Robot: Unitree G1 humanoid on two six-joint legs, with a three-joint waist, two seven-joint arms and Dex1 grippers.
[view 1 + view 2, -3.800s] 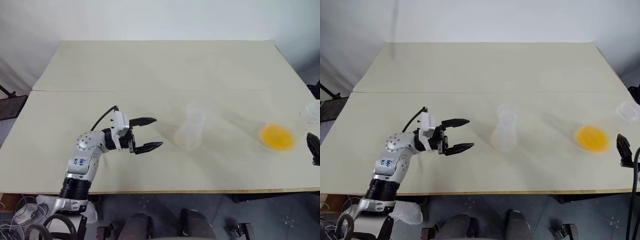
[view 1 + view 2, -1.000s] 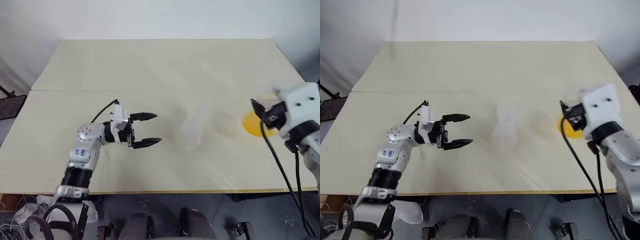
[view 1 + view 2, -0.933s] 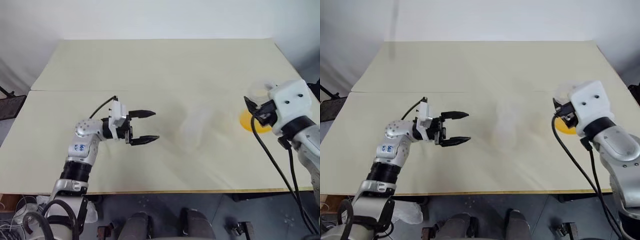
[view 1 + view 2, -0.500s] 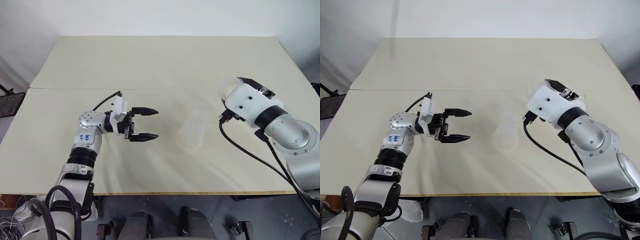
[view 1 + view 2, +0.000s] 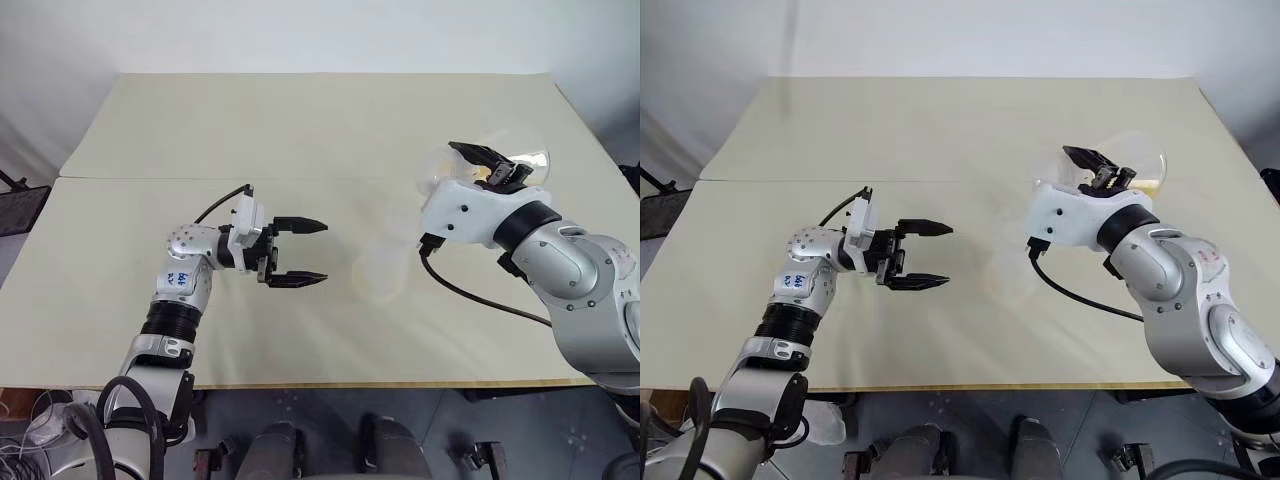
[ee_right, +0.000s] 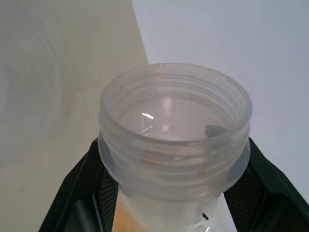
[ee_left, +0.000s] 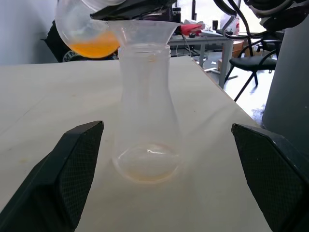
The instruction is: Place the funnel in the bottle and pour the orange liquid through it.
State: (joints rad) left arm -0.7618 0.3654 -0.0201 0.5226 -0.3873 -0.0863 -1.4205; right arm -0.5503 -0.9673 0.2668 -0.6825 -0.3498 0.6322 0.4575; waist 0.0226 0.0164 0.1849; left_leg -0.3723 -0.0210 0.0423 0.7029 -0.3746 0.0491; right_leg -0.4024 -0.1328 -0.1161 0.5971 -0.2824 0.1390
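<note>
While the right gripper point(image 5: 1100, 168) stays clamped on the tilted container of orange liquid point(image 7: 92, 48) beside the funnel point(image 7: 144, 32), seated in the bottle point(image 7: 146, 121) mid-table, the left gripper point(image 5: 298, 252) stands open nearby. Unsteadied, the bottle risks toppling; misaligned pouring would spill.

Left gripper point(image 5: 312, 252) jaws apart beside faint bottle point(image 5: 383, 270); right gripper point(image 5: 490, 160) clamps clear container, seemingly tilted.

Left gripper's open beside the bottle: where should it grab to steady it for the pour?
Probably the narrow waist of the bottle, approached level from the side where the left gripper already faces it. The base flares wide and the funnel fills the mouth.
</note>
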